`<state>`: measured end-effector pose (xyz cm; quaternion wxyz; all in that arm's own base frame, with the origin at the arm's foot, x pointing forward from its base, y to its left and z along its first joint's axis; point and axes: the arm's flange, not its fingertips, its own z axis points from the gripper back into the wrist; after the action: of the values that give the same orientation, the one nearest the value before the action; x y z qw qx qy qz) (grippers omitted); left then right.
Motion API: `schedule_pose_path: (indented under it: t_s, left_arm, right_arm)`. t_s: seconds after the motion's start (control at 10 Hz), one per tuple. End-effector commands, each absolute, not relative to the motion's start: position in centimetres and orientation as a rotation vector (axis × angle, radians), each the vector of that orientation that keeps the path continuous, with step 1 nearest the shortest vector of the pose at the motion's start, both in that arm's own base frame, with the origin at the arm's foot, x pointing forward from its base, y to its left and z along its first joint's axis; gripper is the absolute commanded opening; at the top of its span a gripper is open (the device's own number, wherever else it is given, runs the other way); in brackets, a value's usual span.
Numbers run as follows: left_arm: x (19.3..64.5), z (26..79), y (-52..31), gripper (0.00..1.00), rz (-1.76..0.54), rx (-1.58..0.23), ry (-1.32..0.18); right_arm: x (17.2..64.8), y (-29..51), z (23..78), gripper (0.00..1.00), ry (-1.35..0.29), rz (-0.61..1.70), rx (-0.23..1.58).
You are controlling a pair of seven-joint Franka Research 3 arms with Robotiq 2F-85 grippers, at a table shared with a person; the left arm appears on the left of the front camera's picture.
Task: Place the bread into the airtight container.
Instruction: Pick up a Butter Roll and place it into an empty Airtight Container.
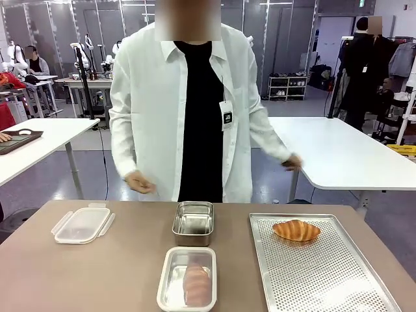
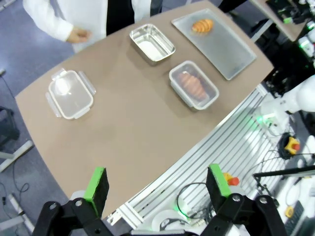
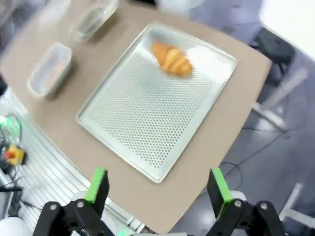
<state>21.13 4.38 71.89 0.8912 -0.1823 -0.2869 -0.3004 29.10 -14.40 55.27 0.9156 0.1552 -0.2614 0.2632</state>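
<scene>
The bread, a golden croissant [image 1: 296, 230] [image 2: 202, 25] [image 3: 172, 58], lies at the far end of a perforated metal tray [image 1: 325, 276] [image 3: 147, 123]. An open steel airtight container [image 1: 193, 223] [image 2: 152, 42] stands empty at the table's middle. Its clear clip-on lid [image 1: 82, 224] [image 2: 70, 93] lies at the far left. My left gripper [image 2: 156, 173] hangs open high above the table's near edge. My right gripper [image 3: 157, 173] is open too, high above the tray's near corner. Neither holds anything.
A second container [image 1: 188, 281] [image 2: 193, 84] [image 3: 49, 69] with a bread inside stands near the front edge, just ahead of the open one. A person in a white shirt stands at the far side, hands [image 1: 139, 183] off the table. Bare tabletop spreads at the left front.
</scene>
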Motion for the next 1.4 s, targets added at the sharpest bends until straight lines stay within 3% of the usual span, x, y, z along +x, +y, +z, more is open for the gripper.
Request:
schedule_pose_path:
  t_s: [0.0,0.4,0.7,1.3]
  left_arm:
    - [21.2,72.0,4.4,1.00,-0.633,-0.367,-0.596]
    - [21.2,72.0,4.4,1.00,-0.633,-0.367,-0.596]
    - [21.2,72.0,4.4,1.00,-0.633,-0.367,-0.596]
    - [21.2,72.0,4.4,1.00,-0.633,-0.367,-0.596]
  right_arm:
    - [32.9,-9.4,56.6,1.00,-0.494,0.878,0.147]
    - [41.6,1.5,52.5,1.00,-0.320,1.296,0.012]
    - [45.4,4.7,47.8,1.00,-0.285,1.428,0.010]
    - [45.9,5.5,45.7,1.00,-0.259,1.429,0.009]
